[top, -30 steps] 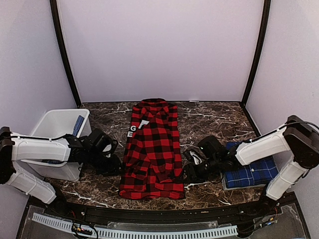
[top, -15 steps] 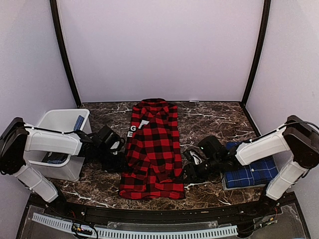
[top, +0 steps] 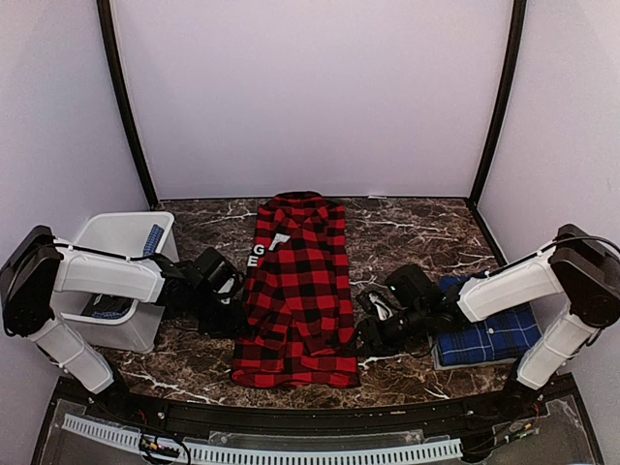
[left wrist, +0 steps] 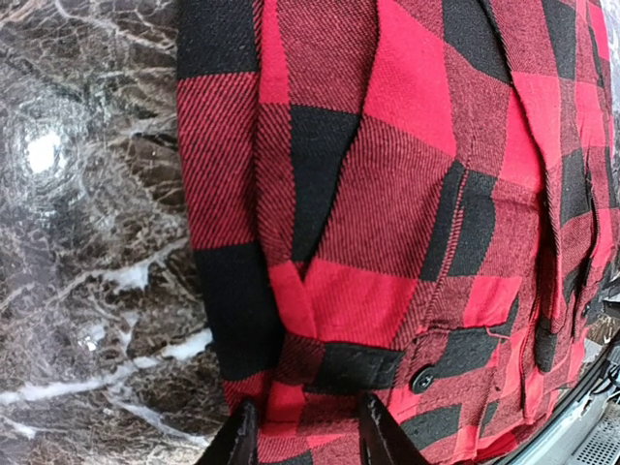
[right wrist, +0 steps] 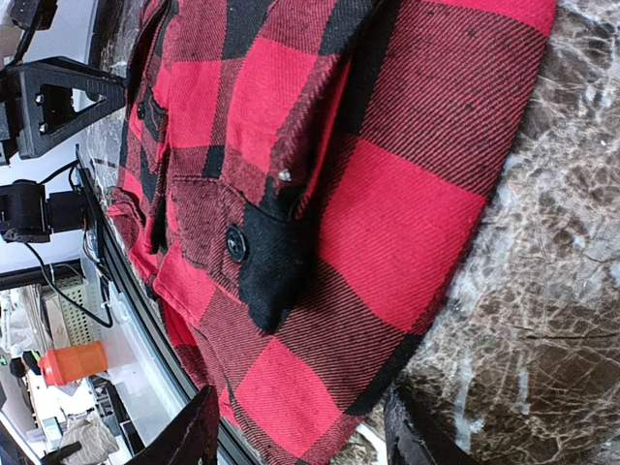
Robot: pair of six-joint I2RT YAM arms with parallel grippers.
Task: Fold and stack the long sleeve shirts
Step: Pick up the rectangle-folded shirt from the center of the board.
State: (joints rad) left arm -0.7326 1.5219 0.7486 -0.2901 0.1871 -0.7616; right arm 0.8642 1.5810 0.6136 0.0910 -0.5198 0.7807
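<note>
The red-and-black checked flannel shirt [top: 295, 291] lies flat in the middle of the dark brown, white-veined marble-look surface [top: 407, 228]. It forms a narrow oblong with the sleeves turned in. Its long axis runs from near to far, with the collar at the far end and the hem towards the arm bases. The blue-and-navy plaid shirt [top: 494, 339] sits as a folded rectangle at the right near side, partly under the right arm. A white plastic bin [top: 116, 242] stands at the left with some blue cloth inside. The top view shows both arms reaching in low at opposite long edges of the red shirt. The left end effector [top: 228, 310] is at its left edge and the right end effector [top: 373, 325] is just beside its right edge. Only the wrist views show the coarse twill weave. The left wrist view adds a buttoned cuff with a black button [left wrist: 421, 380]. There, the left end effector [left wrist: 305, 441] has its dark fingers [left wrist: 239, 441] spread, with red cloth showing between them. In the right wrist view, another black button [right wrist: 235, 242] sits on a cuff. The right end effector [right wrist: 300, 436] is spread wide over the shirt's edge where it meets the surface.
</note>
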